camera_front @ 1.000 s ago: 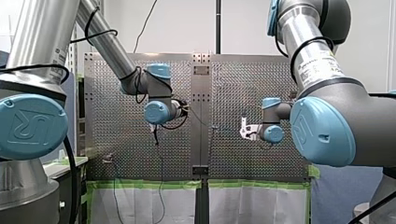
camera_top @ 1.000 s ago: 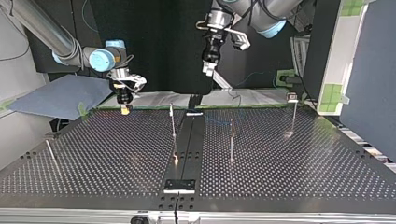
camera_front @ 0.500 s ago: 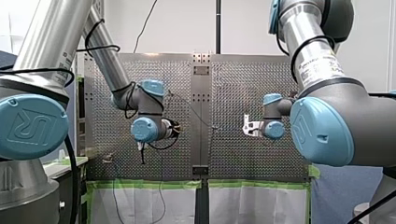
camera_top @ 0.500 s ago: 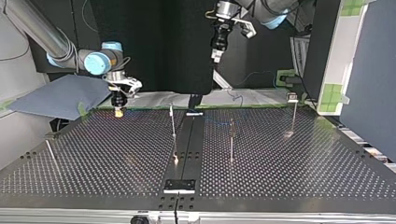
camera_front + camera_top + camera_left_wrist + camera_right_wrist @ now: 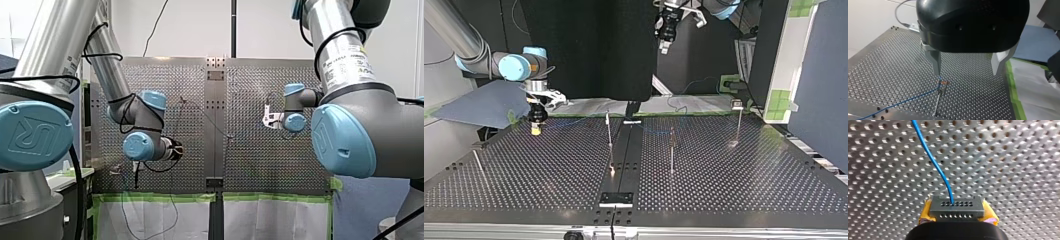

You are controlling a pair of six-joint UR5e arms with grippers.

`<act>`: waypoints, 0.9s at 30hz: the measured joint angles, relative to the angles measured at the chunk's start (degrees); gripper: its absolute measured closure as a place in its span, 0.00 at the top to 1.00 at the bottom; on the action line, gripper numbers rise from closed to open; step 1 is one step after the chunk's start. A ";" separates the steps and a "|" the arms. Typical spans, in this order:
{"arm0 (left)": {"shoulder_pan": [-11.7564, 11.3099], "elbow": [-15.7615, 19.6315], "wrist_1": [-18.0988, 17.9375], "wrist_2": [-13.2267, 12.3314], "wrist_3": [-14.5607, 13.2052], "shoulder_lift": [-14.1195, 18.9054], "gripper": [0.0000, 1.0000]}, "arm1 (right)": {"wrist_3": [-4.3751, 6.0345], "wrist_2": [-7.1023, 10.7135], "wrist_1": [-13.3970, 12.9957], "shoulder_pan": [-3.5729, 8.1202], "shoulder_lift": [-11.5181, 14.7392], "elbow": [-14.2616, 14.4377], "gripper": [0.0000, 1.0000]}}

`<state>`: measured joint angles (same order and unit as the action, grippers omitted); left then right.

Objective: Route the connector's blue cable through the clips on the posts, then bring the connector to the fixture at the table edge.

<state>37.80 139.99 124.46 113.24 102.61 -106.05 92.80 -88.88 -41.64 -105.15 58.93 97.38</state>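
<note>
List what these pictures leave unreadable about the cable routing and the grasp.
Top view: the connector in my right claw, too small.
Front view: that claw, hidden behind its own wrist joint.
Left wrist view: whether the blue cable sits in the clip, too small.

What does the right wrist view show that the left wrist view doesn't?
Only the right wrist view shows the grey connector gripped by my right gripper between yellow pads, with the blue cable leaving one of its holes. Only the left wrist view shows my left gripper open and empty above a post, whose clip the cable reaches, plus green tape. Both show the blue cable and the perforated table.
</note>
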 joint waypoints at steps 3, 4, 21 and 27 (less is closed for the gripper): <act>-0.04 0.36 0.00 -0.01 -0.06 0.01 0.99 | 0.08 0.01 0.12 0.23 1.38 -0.01 0.00; -0.05 0.40 0.00 -0.02 -0.10 0.01 0.99 | 0.09 0.01 0.12 0.33 1.80 -0.01 0.00; -0.01 0.47 -3.54 -0.03 -1.84 0.01 0.99 | 0.00 -1.47 3.38 2.57 10.38 -0.02 0.00; -0.03 0.45 -3.76 0.00 -1.96 0.02 0.99 | -0.21 -4.30 4.99 3.88 12.76 -0.02 0.00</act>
<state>37.77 140.44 120.71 113.24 100.65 -106.03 92.59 -93.18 -36.65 -101.27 71.69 97.36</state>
